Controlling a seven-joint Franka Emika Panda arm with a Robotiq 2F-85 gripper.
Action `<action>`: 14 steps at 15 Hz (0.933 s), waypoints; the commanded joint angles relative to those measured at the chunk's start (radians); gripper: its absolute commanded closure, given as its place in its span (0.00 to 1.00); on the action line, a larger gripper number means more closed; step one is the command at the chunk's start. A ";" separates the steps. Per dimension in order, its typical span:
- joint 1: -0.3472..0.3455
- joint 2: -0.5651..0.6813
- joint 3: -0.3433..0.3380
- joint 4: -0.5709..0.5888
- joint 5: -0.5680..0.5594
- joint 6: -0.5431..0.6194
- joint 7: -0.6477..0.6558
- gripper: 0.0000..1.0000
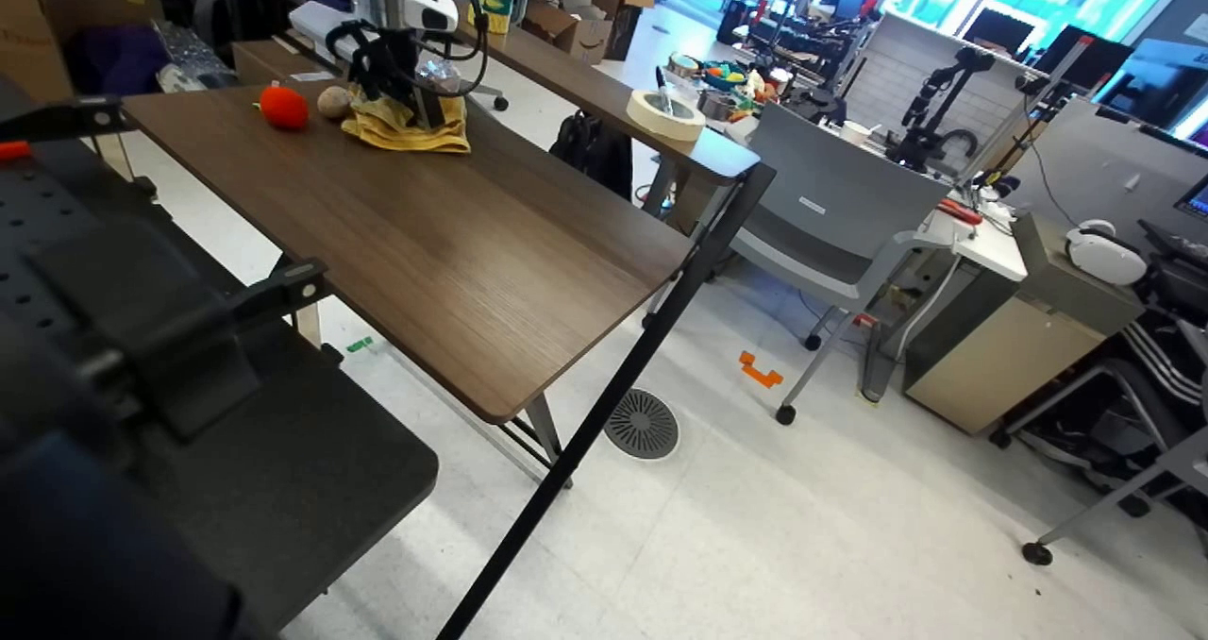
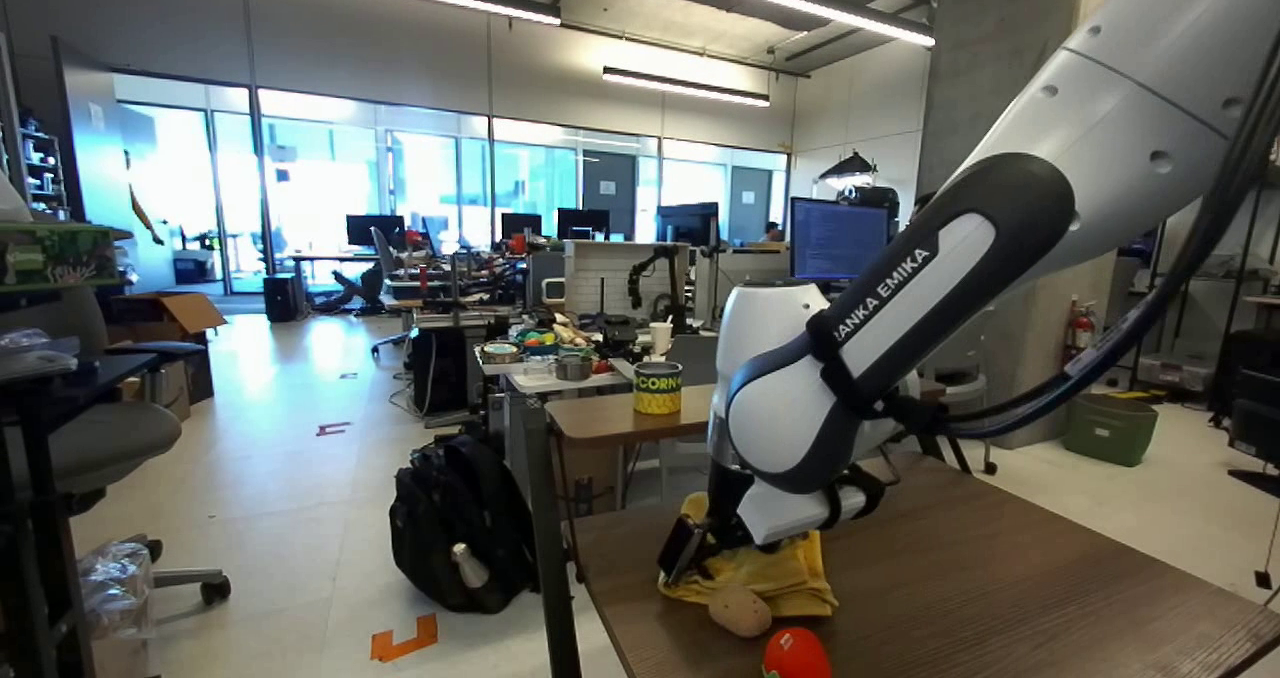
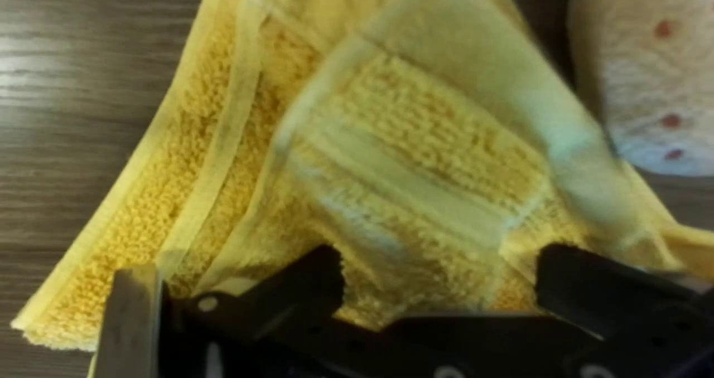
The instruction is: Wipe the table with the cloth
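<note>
In an exterior view, the cloth [image 1: 444, 140] lies in a folded heap at the upper left, on the table [image 1: 425, 234]; in the wrist view it fills the middle. At the bottom of that view the gripper [image 3: 439, 275] is spread wide, its 2 fingers [image 3: 312, 280] well apart over the yellow folds, nothing pinched (whether the tips touch, I cannot tell). Closing too high would likely skim the top and come away bare; pressing too low could scrape the table. A shallow bite may catch only 1 layer, letting the folds unravel mid-wipe. A wide sweep could knock the pale ball [image 2: 740, 611] and red ball [image 2: 797, 655], bottom centre, rolling.
</note>
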 commanded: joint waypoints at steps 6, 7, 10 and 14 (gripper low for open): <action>-0.080 0.060 -0.117 -0.022 -0.017 0.026 0.055 0.00; -0.084 0.056 -0.144 -0.035 -0.023 0.017 0.076 0.00; -0.105 0.037 -0.197 -0.086 -0.035 -0.005 0.099 0.00; -0.177 -0.073 -0.092 -0.289 -0.045 0.143 -0.111 0.00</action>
